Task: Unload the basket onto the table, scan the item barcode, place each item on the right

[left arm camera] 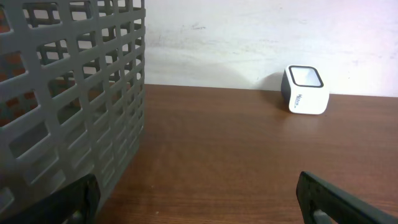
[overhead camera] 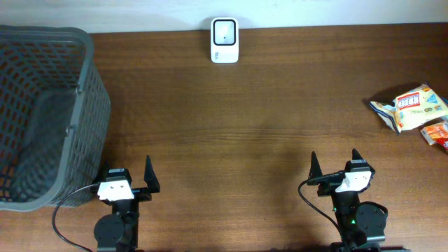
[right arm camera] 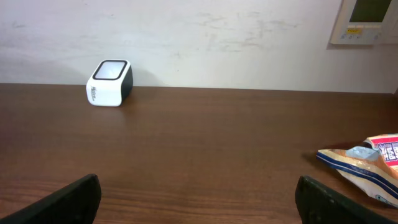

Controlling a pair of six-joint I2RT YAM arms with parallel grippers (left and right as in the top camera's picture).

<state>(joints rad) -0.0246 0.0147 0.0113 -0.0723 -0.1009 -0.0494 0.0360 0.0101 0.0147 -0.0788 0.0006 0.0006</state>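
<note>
Both hands are parked at the near edge of the worktop (overhead camera: 231, 126): the left hand (overhead camera: 127, 175) and the right hand (overhead camera: 334, 164), each spread wide with nothing between the fingers. Right beside the left hand, a grey mesh basket (overhead camera: 91, 91) fills the left edge. Over at the right edge, about midway back, lies a crinkly snack packet (overhead camera: 409, 106) with a red and white label. An orange packet (overhead camera: 437, 133) sits just beside it, half cut off. Way back at the far edge, roughly in the middle, stands the little white scanner (overhead camera: 225, 40), window tilted upward.
</note>
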